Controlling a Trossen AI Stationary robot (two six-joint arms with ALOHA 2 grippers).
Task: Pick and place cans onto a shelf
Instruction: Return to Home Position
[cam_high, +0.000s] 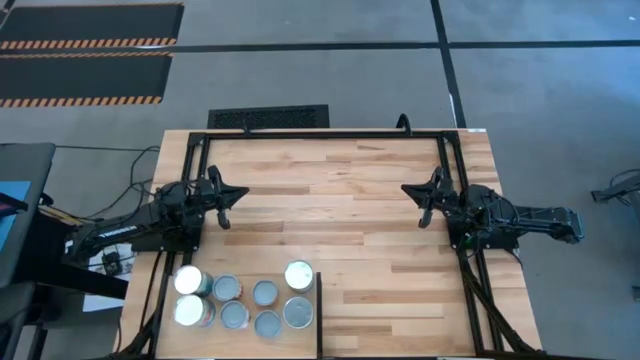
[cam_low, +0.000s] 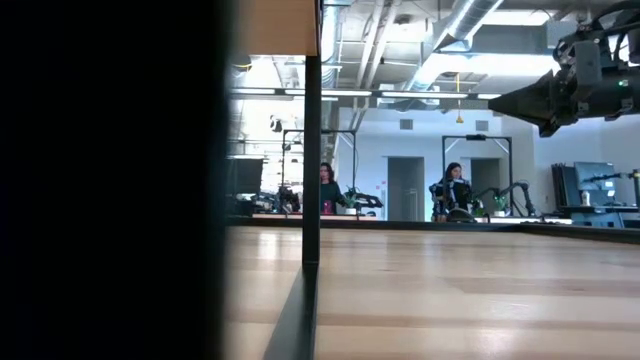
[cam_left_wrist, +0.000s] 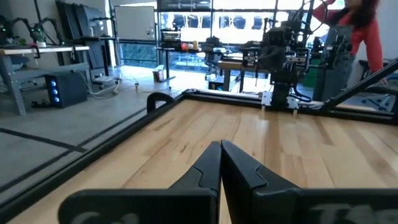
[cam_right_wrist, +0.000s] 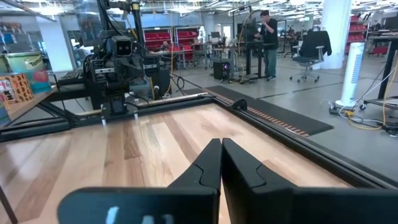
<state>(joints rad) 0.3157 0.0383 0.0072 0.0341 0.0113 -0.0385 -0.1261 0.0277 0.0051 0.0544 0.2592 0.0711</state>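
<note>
Several cans (cam_high: 245, 300) with silvery or white tops stand upright in two rows at the table's near left corner. They seem to stand on the pale shelf panel, whose thin dark edge (cam_high: 319, 312) runs just right of them. In the low view that edge (cam_low: 311, 150) is a dark upright line. My left gripper (cam_high: 240, 195) (cam_left_wrist: 220, 148) hovers level at the left side, shut and holding nothing. My right gripper (cam_high: 405, 190) (cam_right_wrist: 221, 144) (cam_low: 494, 100) hovers level at the right side, fingers together and holding nothing. The two grippers point toward each other.
Bare wooden tabletop (cam_high: 330, 210) lies between the two arms. A black metal frame (cam_high: 320, 133) rims the far and side edges. A dark mass (cam_low: 110, 180) fills the left of the low view. People sit and stand in the room beyond.
</note>
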